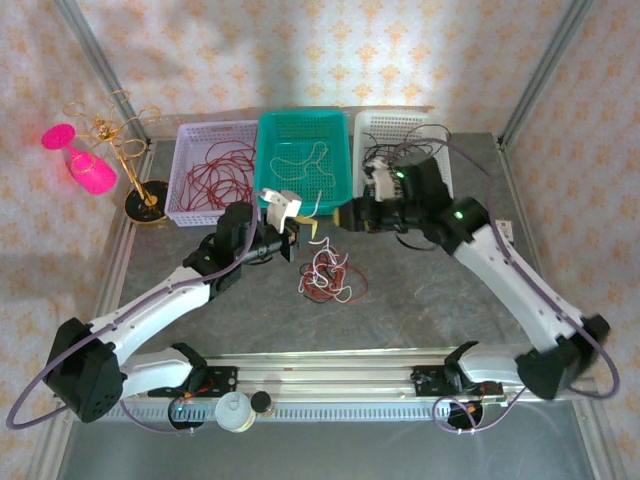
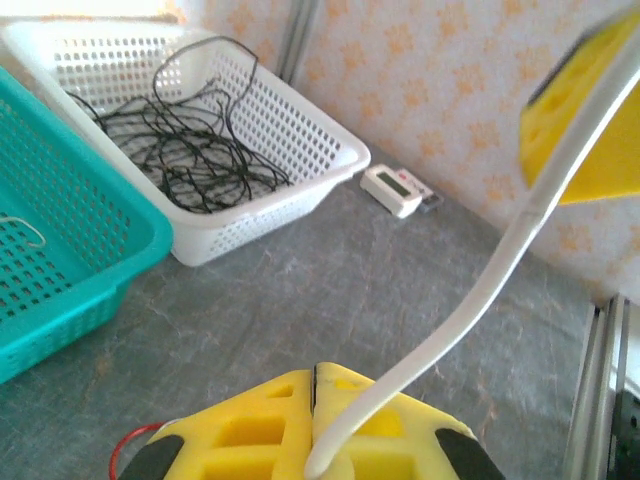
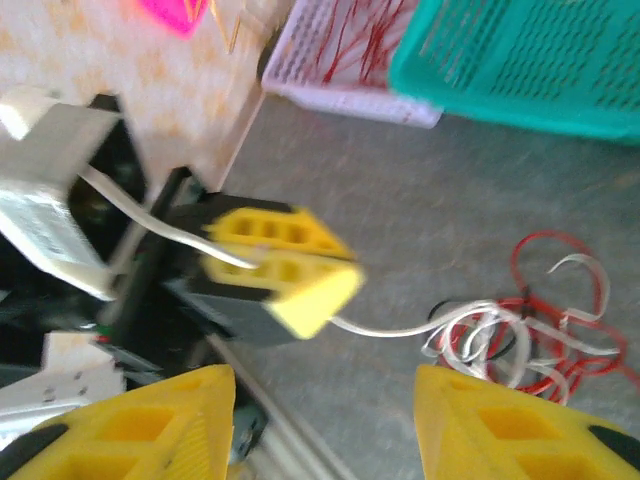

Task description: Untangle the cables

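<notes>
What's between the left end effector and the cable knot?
One white cable spans from the left end effector to the knot, over bare table, per right wrist view.

1. My top view looks down from high behind the arm bases, far enough to take in the whole table (image 1: 430, 300)
2. My left wrist view sits low and close, facing the white basket (image 2: 310, 160) at the far right
3. My right wrist view, equally close, faces the left gripper (image 3: 320, 272); both wrist views share the white cable (image 2: 470, 300) near it
</notes>
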Tool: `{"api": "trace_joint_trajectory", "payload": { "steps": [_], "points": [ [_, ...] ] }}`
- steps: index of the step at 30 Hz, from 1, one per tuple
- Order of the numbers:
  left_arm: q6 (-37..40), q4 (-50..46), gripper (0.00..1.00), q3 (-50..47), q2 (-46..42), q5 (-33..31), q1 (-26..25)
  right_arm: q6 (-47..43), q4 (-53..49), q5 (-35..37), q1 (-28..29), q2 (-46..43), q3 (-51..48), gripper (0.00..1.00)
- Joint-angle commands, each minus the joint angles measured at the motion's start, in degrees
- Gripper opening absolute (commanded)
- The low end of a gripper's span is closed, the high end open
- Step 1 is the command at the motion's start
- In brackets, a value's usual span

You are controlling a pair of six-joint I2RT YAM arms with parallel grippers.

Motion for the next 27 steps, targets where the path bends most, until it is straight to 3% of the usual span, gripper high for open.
{"api": "trace_joint_trajectory", "payload": {
  "steps": [1,5,10,14,22,27],
  "points": [
    [-4.6,1.2,0.00,3.2,-2.7,-2.8,0.3,2.5,17.4,1.9,-3.6,-9.0,-10.8,0.52],
    [-8.7,0.1,0.00,5.5,-4.8,-2.8,0.3,-2.3,34.2,-2.8,-4.4,-16.7,-26.1,0.54],
    [-15.0,-0.6,0.00,9.7,-6.1,-3.3,0.0,-7.6,51.6,-10.6,-2.5,-16.7,-36.6,0.60],
    [-18.8,-0.6,0.00,12.6,-6.8,-3.5,-1.0,-16.2,57.1,-9.1,3.8,-11.1,-35.9,0.64],
    [-21.9,-2.7,0.00,18.9,-7.3,-3.9,-1.6,-19.2,71.7,-10.9,8.0,3.9,-32.2,0.65],
    [-22.9,-3.0,0.00,21.5,-7.7,-3.3,-2.4,-19.5,76.8,-1.5,11.2,11.8,-30.2,0.64]
  ]
}}
